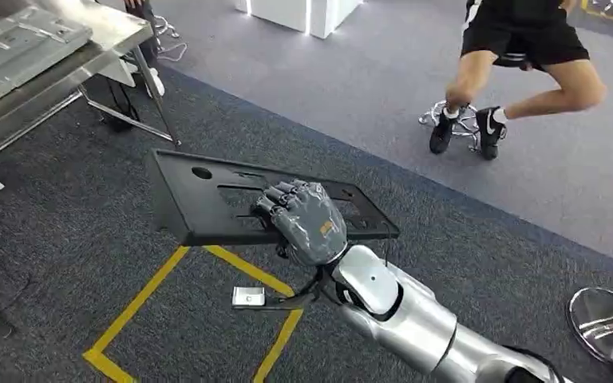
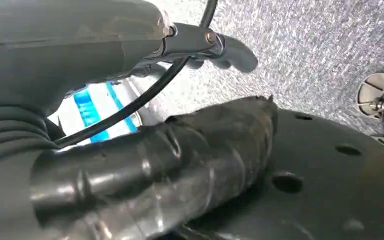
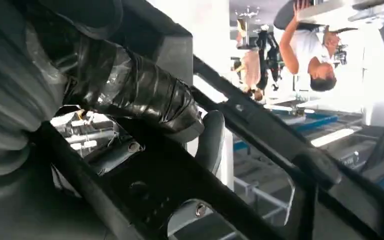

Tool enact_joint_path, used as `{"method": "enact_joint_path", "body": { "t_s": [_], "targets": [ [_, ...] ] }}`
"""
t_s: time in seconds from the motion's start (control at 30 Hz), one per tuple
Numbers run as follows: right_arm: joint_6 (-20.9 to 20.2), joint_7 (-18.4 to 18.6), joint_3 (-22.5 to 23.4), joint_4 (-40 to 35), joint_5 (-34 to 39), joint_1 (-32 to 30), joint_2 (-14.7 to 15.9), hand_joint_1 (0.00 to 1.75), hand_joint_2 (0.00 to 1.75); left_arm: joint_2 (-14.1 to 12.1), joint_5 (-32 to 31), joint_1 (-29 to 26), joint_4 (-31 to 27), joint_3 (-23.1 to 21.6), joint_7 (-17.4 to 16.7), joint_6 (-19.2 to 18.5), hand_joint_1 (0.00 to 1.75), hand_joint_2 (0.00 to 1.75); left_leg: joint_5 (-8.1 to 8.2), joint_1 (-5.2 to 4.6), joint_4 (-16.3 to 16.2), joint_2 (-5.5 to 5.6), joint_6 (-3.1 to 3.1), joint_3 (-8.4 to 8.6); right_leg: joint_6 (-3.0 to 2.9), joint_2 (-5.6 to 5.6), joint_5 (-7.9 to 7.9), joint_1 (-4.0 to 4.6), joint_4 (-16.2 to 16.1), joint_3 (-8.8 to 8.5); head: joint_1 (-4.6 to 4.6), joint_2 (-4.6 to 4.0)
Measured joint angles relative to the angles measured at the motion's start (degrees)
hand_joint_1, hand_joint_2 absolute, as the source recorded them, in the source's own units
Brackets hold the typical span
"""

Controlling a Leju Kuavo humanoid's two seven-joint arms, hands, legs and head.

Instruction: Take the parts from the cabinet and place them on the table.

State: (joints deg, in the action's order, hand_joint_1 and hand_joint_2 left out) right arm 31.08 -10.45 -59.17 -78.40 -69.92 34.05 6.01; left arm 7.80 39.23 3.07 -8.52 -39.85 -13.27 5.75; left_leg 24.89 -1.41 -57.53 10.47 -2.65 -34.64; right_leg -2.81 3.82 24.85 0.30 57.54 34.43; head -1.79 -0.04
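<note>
In the head view my right hand [image 1: 303,219] grips a flat black part [image 1: 195,199] with slots and a round hole. It holds the part roughly level above the grey carpet, fingers curled over its top face. The right wrist view shows the taped thumb [image 3: 130,90] pressed against the same black part [image 3: 265,130] from close behind. A steel table [image 1: 88,60] stands at the far left, with grey metal parts [image 1: 16,40] lying on it. My left hand [image 2: 130,160] hangs over the carpet with its fingers [image 2: 230,50] stretched out and nothing in them.
A person [image 1: 527,48] sits on a stool at the back right. A second chrome stool base [image 1: 607,323] stands at the right edge. Yellow tape lines [image 1: 152,295] lie on the carpet below the part.
</note>
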Motion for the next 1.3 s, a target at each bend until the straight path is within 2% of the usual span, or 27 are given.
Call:
{"method": "enact_joint_path", "body": {
  "t_s": [0.03, 0.07, 0.13, 0.2, 0.23, 0.3, 0.33, 0.37, 0.4, 0.5, 0.53, 0.6, 0.67, 0.7, 0.73, 0.77, 0.8, 0.83, 0.87, 1.0, 1.03, 1.07, 1.1, 1.17, 1.2, 1.23, 1.3],
  "targets": [
    [0.00, 0.00, 0.00, 0.02, 0.00, 0.08, -0.07, 1.75, 1.75, 0.02, -0.04, -0.07, -0.02, 0.00, 0.00, 0.00, 0.00, 1.75, 0.74, -0.27, -0.92, -3.59, 0.04, 0.01, 0.66, -1.14, -0.43, -0.22, -1.27, -0.95, -0.07, 0.00],
    [0.00, 0.00, 0.00, -0.02, 0.00, 0.08, -0.16, 1.75, 1.75, -0.19, 0.00, -0.08, 0.00, 0.00, -0.11, 0.02, 0.00, 1.75, 2.31, -0.29, -2.89, -6.86, 0.68, -0.87, 0.62, -1.86, -0.46, -0.29, -2.03, -1.68, -0.50, 0.00],
    [-0.02, -0.05, 0.00, 0.02, 0.00, 0.13, -0.07, 1.75, 1.75, -0.50, 0.02, -0.01, 0.00, 0.00, -0.07, 0.04, 0.00, 1.75, 6.07, 0.25, -10.57, -8.72, 1.77, -4.76, 0.81, -3.87, -0.15, -0.48, -2.19, -2.28, -0.50, 0.00],
    [-0.09, -0.05, -0.02, 0.13, 0.00, -0.04, -0.02, 1.75, 1.75, -0.76, 0.02, 0.02, 0.00, 0.00, 0.06, 0.04, 0.00, 1.75, 6.91, 0.90, -15.43, -9.06, 2.89, -7.71, 1.28, -5.97, 0.33, -0.86, -1.99, -2.44, -0.48, 0.00],
    [-0.13, -0.05, -0.09, 0.15, 0.00, -0.04, -0.02, 1.75, 1.75, -0.92, 0.04, -0.01, 0.00, 0.00, 0.11, 0.04, 0.00, 1.75, 5.43, 1.22, -14.19, -9.20, 3.46, -7.29, 1.61, -6.83, 0.61, -1.09, -1.80, -2.49, -0.46, 0.00],
    [-0.13, -0.07, -0.24, 0.15, 0.00, 0.01, -0.09, 1.75, 1.75, -1.09, 0.11, -0.07, 0.00, 0.00, 0.15, 0.07, 0.00, 1.75, 0.42, 1.93, -5.79, -10.27, 4.48, -3.23, 2.47, -8.37, 1.41, -1.75, -0.95, -2.52, -0.48, 0.00],
    [-0.13, -0.07, -0.26, 0.15, 0.00, 0.08, -0.13, 1.75, 1.75, -1.16, 0.11, -0.22, 0.00, 0.00, 0.15, 0.07, 0.00, 1.75, -1.14, 2.17, -0.88, -12.21, 5.14, -1.04, 3.02, -8.99, 2.04, -1.89, -0.18, -2.50, -0.48, 0.00],
    [-0.15, -0.05, -0.26, 0.15, 0.00, 0.15, -0.11, 1.75, 1.75, -1.05, 0.13, -0.38, 0.00, 0.00, 0.26, 0.05, 0.00, 1.75, -0.06, 1.35, -1.06, -13.04, 4.78, -0.72, 3.58, -9.28, 2.46, -1.53, 0.23, -2.24, -0.92, 0.00],
    [-0.26, -0.05, -0.28, 0.13, 0.00, 0.25, -0.13, 1.75, 1.75, -1.05, 0.30, -0.45, 0.00, 0.00, 0.54, 0.07, 0.00, 1.75, -0.23, 1.61, -0.77, -12.05, 3.24, -0.85, 3.91, -9.64, 2.70, -1.32, 0.60, -2.22, -0.65, 0.00],
    [-0.33, -0.72, -0.44, 0.15, 0.10, 0.40, -0.40, 1.75, 1.75, -1.09, 1.07, -0.58, 0.00, 0.00, 2.58, 0.05, 0.00, 1.75, 0.07, 1.39, -1.05, -10.60, 1.68, -1.05, 4.37, -10.82, 2.99, -1.39, 0.53, -2.68, -0.74, 0.00],
    [-0.15, -2.17, -0.44, 0.31, 1.05, 0.74, -0.81, 1.75, 1.75, -1.49, 2.23, -0.72, -0.02, 0.02, 5.80, -1.05, 0.00, 1.75, 0.00, 1.56, -0.88, -9.91, 1.23, -0.76, 4.77, -9.38, 3.79, -1.76, 1.13, -2.44, -0.66, 0.00],
    [0.28, -6.19, -0.99, 2.63, 2.69, 2.32, -3.44, 1.75, 1.75, -5.91, 4.18, -0.25, -0.11, 0.70, 11.48, -9.33, 0.00, 1.75, 0.07, 1.57, -0.88, -9.35, 0.80, -0.68, 4.34, -5.24, 7.25, -1.62, 7.92, 0.99, -0.59, 0.00],
    [0.74, -7.28, -1.83, 5.39, 3.28, 3.10, -6.33, 1.75, 1.75, -10.00, 4.87, 0.62, -0.11, 1.05, 12.21, -16.04, 0.00, 1.75, 0.16, 1.36, -0.88, -8.24, 0.54, -0.67, 3.96, -4.45, 10.22, -1.17, 17.10, 6.12, -0.63, 0.00],
    [0.83, -7.54, -2.21, 6.30, 3.48, 3.19, -7.15, 1.75, 1.75, -11.28, 5.12, 1.13, -0.11, 1.33, 12.41, -16.55, 0.00, 1.75, 0.20, 1.22, -0.88, -7.31, 0.44, -0.58, 3.59, -4.42, 10.19, -0.99, 19.60, 7.84, -0.63, 0.00],
    [0.83, -7.78, -2.51, 7.10, 3.74, 3.31, -7.81, 1.75, 1.75, -12.09, 5.11, 1.76, -0.11, 1.71, 12.65, -16.59, 0.00, 1.75, 0.32, 1.07, -0.88, -6.32, 0.26, -0.38, 3.14, -4.32, 8.98, -0.81, 19.46, 8.28, -0.63, 0.00],
    [0.83, -7.91, -2.69, 7.83, 4.15, 3.57, -8.35, 1.75, 1.75, -13.07, 5.14, 2.34, -0.11, 1.90, 12.85, -16.33, 0.00, 1.75, 0.39, 0.90, -0.88, -5.07, 0.21, -0.12, 2.50, -3.96, 6.24, -0.45, 16.38, 7.40, -0.63, 0.00],
    [0.83, -8.11, -2.80, 8.31, 4.42, 3.93, -8.72, 1.75, 1.75, -13.66, 5.18, 2.40, -0.11, 1.95, 12.85, -16.00, 0.00, 1.75, 0.43, 0.71, -0.88, -4.21, 0.18, 0.13, 1.76, -3.21, 3.19, -0.28, 11.74, 5.58, -0.66, 0.00],
    [0.81, -8.13, -2.97, 8.72, 4.59, 4.41, -9.21, 1.75, 1.75, -13.99, 5.20, 2.58, -0.11, 2.06, 12.72, -15.78, 0.00, 1.75, 0.48, 0.66, -0.88, -3.50, 0.21, 0.26, 0.79, -1.17, 0.07, 0.04, 6.01, 3.38, -0.66, 0.00],
    [0.81, -8.20, -3.19, 9.09, 4.87, 4.79, -9.47, 1.75, 1.75, -13.77, 5.25, 2.60, -0.22, 2.21, 12.48, -15.61, 0.00, 1.75, 0.50, 0.88, -0.86, -3.07, 0.29, 0.17, -0.32, 1.87, 0.37, -0.09, 3.38, 2.24, -0.87, 0.00],
    [0.81, -8.79, -3.89, 9.95, 5.47, 5.38, -10.74, 1.75, 1.75, -13.99, 5.77, 2.89, -0.46, 2.51, 11.60, -15.58, 0.00, 1.75, 0.51, 1.69, 0.08, 0.05, 1.70, 0.03, -0.81, -0.46, 0.77, 0.59, 0.77, 0.39, -0.66, 0.00],
    [0.79, -8.92, -4.02, 10.08, 5.66, 5.53, -11.44, 1.75, 1.75, -14.23, 6.14, 2.92, -0.61, 2.71, 10.92, -15.80, 0.00, 1.75, 0.75, 1.41, -0.27, -1.79, 1.65, 0.16, -0.10, -1.51, 0.33, -0.35, -1.05, -0.85, -0.63, 0.00],
    [0.76, -9.22, -4.33, 10.25, 5.96, 5.66, -11.89, 1.75, 1.75, -14.29, 6.38, 3.35, -1.03, 2.86, 10.41, -15.87, 0.00, 1.75, 1.19, 1.05, -1.28, -6.16, 2.04, -0.04, -0.02, -2.00, 0.38, -0.19, -2.03, -1.89, -0.94, 0.00],
    [0.72, -9.44, -4.61, 10.32, 6.34, 6.04, -12.05, 1.75, 1.75, -14.58, 6.60, 4.14, -1.07, 3.10, 9.63, -15.87, 0.00, 1.75, 2.70, 1.20, -4.08, -8.55, 2.36, -1.66, -0.11, -2.91, 0.44, -0.08, -2.62, -2.69, -0.94, 0.00],
    [0.37, -8.54, -5.51, 10.69, 6.02, 6.40, -12.37, 1.75, 1.75, -14.91, 6.00, 5.60, -1.31, 3.80, 8.63, -16.09, 0.00, 1.75, 5.57, 1.77, -12.92, -9.56, 3.22, -7.06, 0.26, -5.21, 1.33, -0.22, -2.72, -3.72, -0.96, 0.00],
    [0.39, -7.38, -5.77, 10.97, 5.48, 6.32, -12.37, 1.75, 1.75, -14.95, 4.78, 5.15, -1.47, 3.78, 9.73, -16.09, 0.00, 1.75, 5.62, 2.11, -15.75, -9.66, 3.70, -9.17, 0.51, -6.22, 1.97, -0.36, -2.64, -4.22, -0.96, 0.00],
    [0.61, -6.88, -6.05, 11.32, 5.27, 6.32, -12.26, 1.75, 1.75, -14.95, 3.52, 4.46, -1.53, 3.63, 11.83, -16.09, 0.00, 1.75, 4.33, 2.42, -15.72, -9.87, 4.15, -9.84, 0.80, -7.02, 2.57, -0.56, -2.56, -4.80, -0.96, 0.00],
    [1.07, -7.30, -6.14, 12.18, 5.66, 6.48, -11.74, 1.75, 1.75, -14.93, 2.51, 2.65, -1.55, 3.47, 15.32, -16.00, 0.00, 1.75, -1.48, 3.03, -8.33, -10.89, 4.98, -7.03, 1.59, -8.39, 4.11, -1.13, -2.24, -6.43, -0.96, 0.00]
  ]
}}
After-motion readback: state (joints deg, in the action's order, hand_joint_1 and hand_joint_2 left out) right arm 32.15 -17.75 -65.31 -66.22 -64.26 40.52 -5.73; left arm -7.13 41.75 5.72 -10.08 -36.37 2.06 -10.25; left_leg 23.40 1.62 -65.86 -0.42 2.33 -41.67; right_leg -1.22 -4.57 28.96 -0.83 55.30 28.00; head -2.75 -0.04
